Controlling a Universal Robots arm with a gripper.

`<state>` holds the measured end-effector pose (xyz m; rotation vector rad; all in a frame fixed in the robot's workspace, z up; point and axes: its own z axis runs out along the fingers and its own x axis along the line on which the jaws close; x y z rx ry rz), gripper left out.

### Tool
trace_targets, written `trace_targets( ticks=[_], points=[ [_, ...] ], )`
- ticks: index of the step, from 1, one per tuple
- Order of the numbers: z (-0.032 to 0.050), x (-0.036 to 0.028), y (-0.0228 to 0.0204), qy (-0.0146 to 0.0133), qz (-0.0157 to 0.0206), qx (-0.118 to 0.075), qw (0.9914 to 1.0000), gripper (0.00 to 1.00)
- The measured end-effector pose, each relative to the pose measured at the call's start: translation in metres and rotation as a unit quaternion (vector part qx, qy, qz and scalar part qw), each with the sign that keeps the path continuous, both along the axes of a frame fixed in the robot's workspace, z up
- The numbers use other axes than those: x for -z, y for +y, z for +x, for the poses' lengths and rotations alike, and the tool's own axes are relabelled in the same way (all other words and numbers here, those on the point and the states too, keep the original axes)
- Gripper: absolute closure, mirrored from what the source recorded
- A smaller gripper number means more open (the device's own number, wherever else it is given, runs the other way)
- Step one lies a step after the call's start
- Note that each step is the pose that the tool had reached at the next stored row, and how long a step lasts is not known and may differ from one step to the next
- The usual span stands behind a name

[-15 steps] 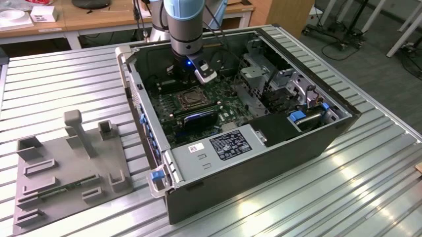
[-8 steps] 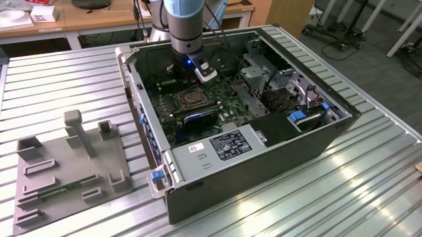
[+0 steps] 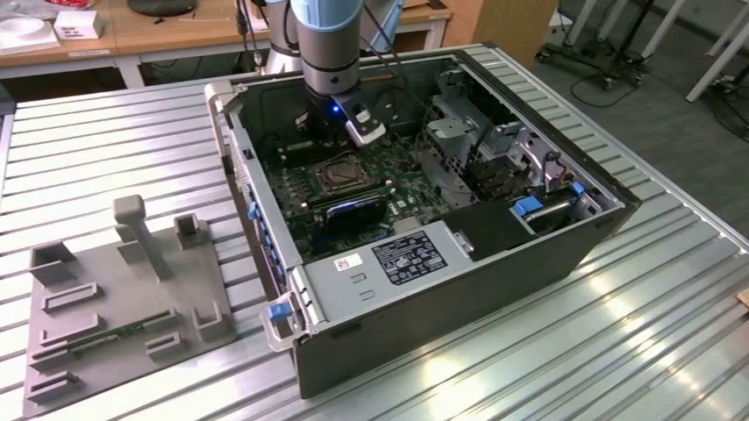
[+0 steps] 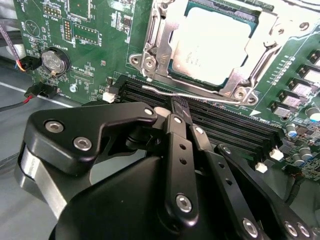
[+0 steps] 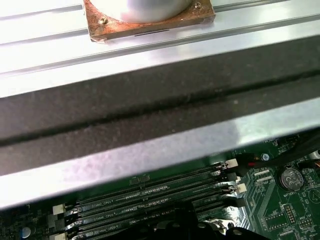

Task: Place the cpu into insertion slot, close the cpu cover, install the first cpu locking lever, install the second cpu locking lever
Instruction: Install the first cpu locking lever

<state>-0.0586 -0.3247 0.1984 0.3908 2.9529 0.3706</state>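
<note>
The cpu (image 4: 212, 42), a pale silver square, lies in the insertion slot (image 3: 333, 175) on the green motherboard (image 4: 95, 30). The cpu cover (image 4: 150, 47), a silver metal frame, lies flat around the cpu. A thin silver locking lever (image 4: 210, 95) runs along the socket's edge beside the black memory slots (image 4: 235, 127). My gripper (image 4: 179, 106) is black and shut, its tips together right at this lever and over the memory slots. In the exterior view the gripper (image 3: 325, 147) reaches down inside the open computer case, just behind the socket.
The case walls (image 3: 252, 189) surround the board, with a drive cage (image 3: 480, 149) and power supply (image 3: 404, 259) on the exterior view's right. A grey fixture plate (image 3: 117, 298) lies on the ribbed metal table (image 3: 609, 333). A coin battery (image 4: 55, 60) and cables sit near the gripper.
</note>
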Motion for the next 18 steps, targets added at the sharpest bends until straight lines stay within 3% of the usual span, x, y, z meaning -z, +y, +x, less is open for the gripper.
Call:
trace_targets(
  ticks=[5, 9, 18],
  points=[
    [-0.0002, 0.0001, 0.0042, -0.0001, 0.0000, 0.000, 1.00000, 0.89],
    [-0.0002, -0.0004, 0.0048, 0.0000, 0.0000, 0.000, 1.00000, 0.89],
    [-0.0002, -0.0098, 0.0049, -0.0001, 0.0001, 0.000, 1.00000, 0.89]
  ],
)
